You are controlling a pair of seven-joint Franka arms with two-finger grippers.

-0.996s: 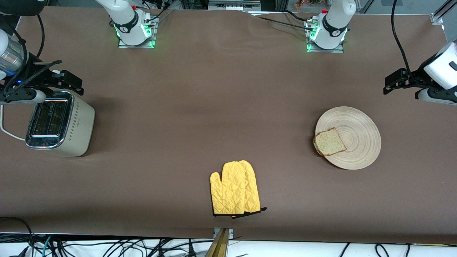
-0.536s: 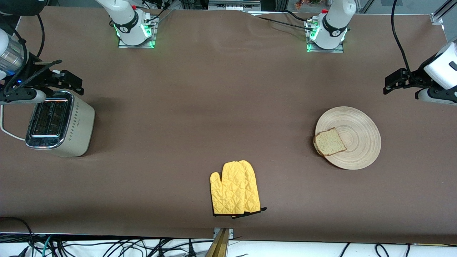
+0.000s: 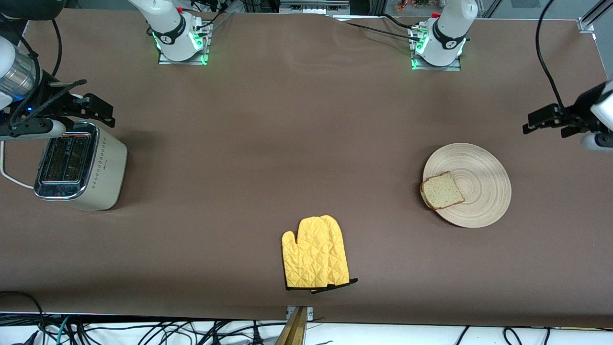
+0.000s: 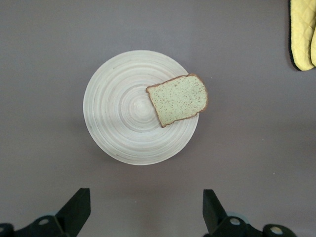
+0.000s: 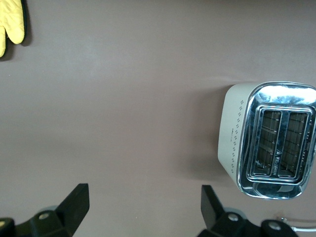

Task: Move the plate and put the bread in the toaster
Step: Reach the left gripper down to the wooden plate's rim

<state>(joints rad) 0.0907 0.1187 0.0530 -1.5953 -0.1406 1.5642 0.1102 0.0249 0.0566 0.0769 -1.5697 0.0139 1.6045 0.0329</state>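
Observation:
The pale wooden plate lies toward the left arm's end of the table. The bread lies on the plate's rim at the side toward the table's middle, overhanging it slightly. The left wrist view shows the plate and the bread too. My left gripper is open and empty, in the air over bare cloth off the plate's rim; it also shows in the left wrist view. The cream toaster stands at the right arm's end, both slots empty. My right gripper is open and empty, over the cloth beside the toaster.
A pair of yellow oven mitts lies near the table's front edge, at the middle. The toaster's white cord runs off the right arm's end of the table. Brown cloth covers the table.
My left gripper has moved a little toward the left arm's end of the table. The right gripper has barely shifted. Plate, bread and toaster have not moved.

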